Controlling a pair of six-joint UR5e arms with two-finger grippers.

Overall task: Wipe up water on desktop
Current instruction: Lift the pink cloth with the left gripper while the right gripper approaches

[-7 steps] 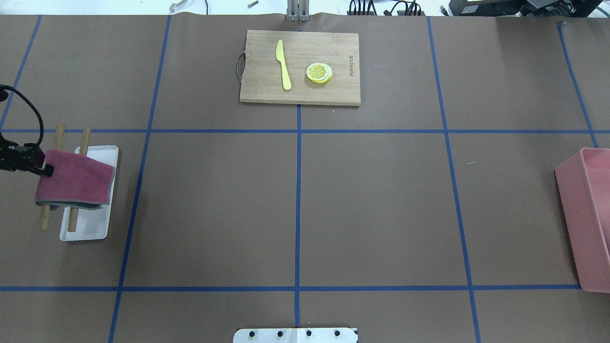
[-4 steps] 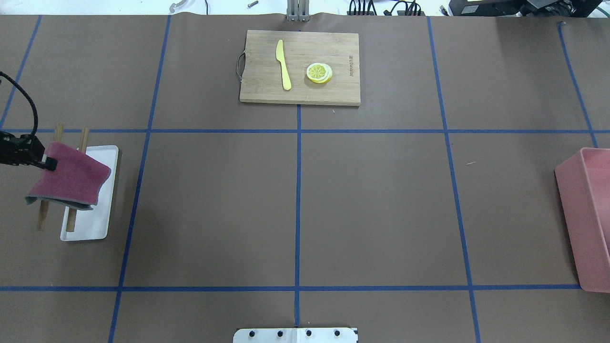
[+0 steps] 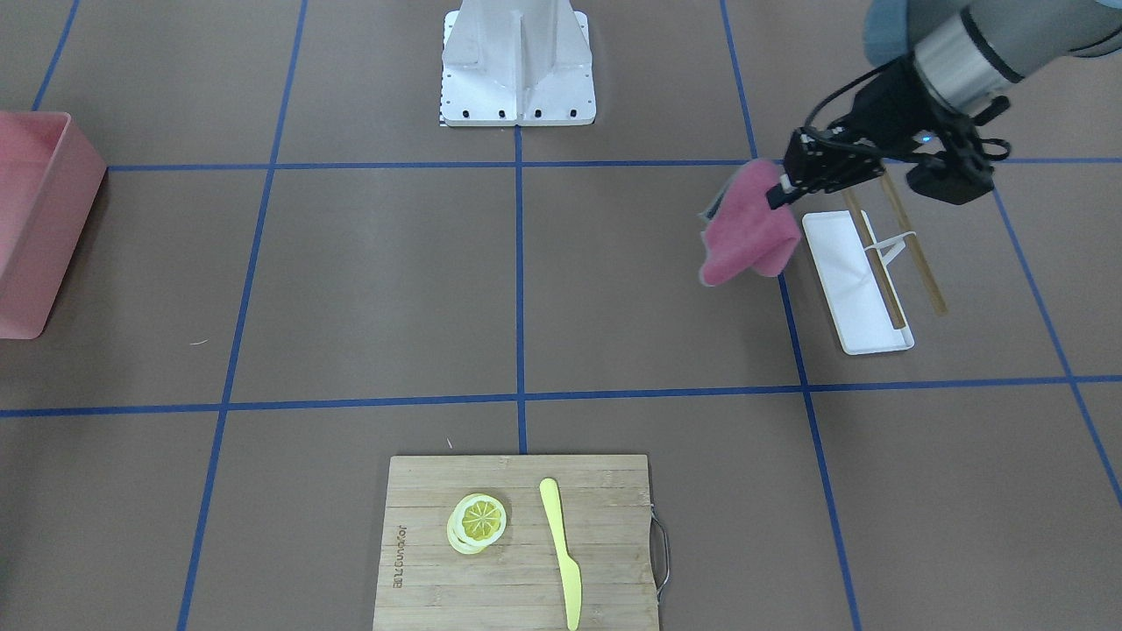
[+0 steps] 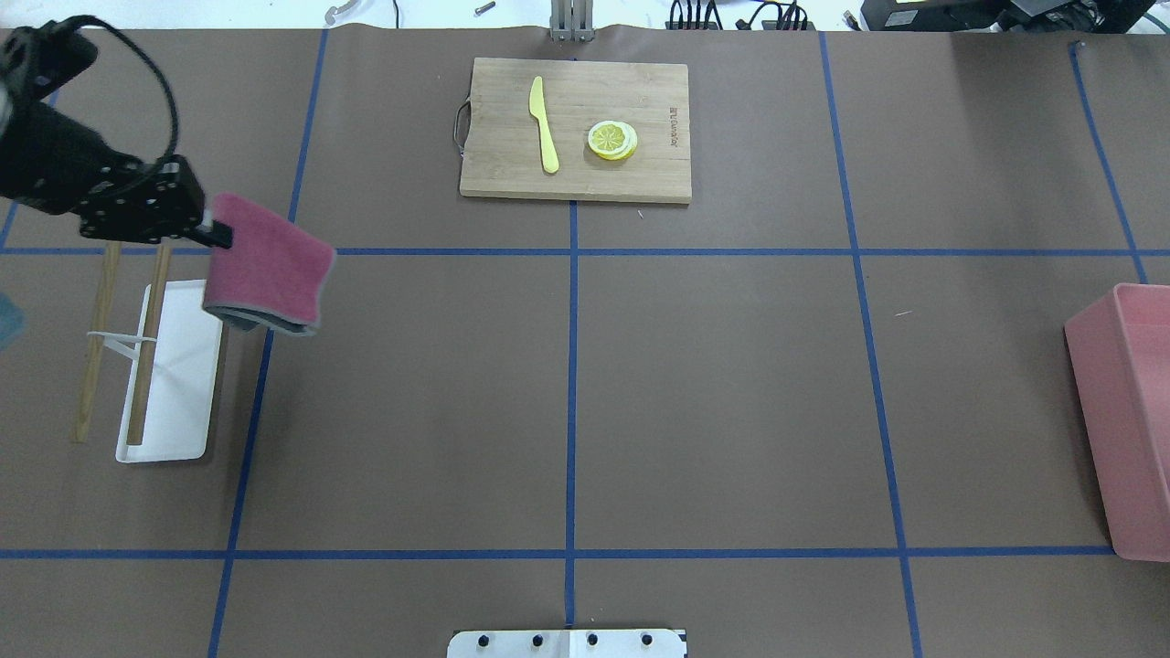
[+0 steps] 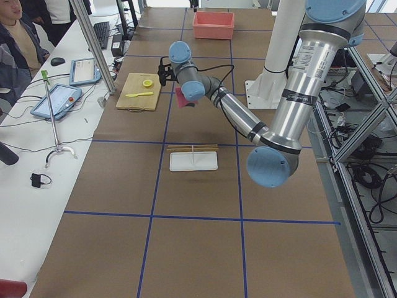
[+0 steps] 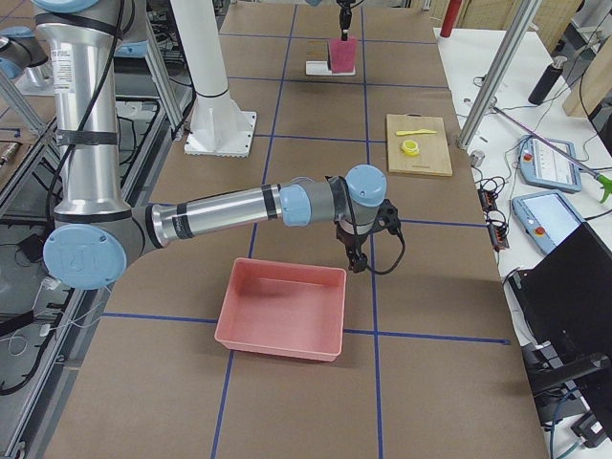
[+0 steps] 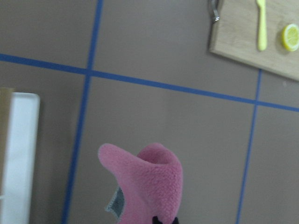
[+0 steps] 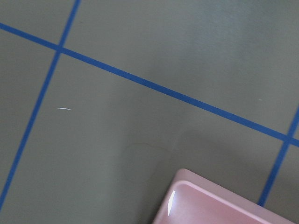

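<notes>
The desktop [image 4: 713,393] is a brown surface crossed by blue tape lines. I see no clear water on it; the right wrist view shows only a faint rounded outline [image 8: 145,161] beside the pink bin's corner. My left gripper [image 4: 216,234] is shut on one edge of a folded pink cloth [image 4: 270,270]. It holds the cloth in the air, hanging just right of the white tray; the cloth also shows in the front view [image 3: 745,232] and left wrist view [image 7: 149,179]. My right gripper [image 6: 356,260] hangs over the desktop by the pink bin; it is open.
A white tray [image 4: 174,402] with a wooden two-bar rack [image 4: 146,347] lies at the left. A bamboo cutting board [image 4: 640,174] with a yellow knife [image 4: 544,123] and lemon slices [image 4: 612,140] sits at the far middle. A pink bin [image 4: 1124,420] stands at the right edge.
My left gripper has lifted the pink cloth off the wooden rack and carried it farther from the robot and to the right. The rack bars now stand bare.
</notes>
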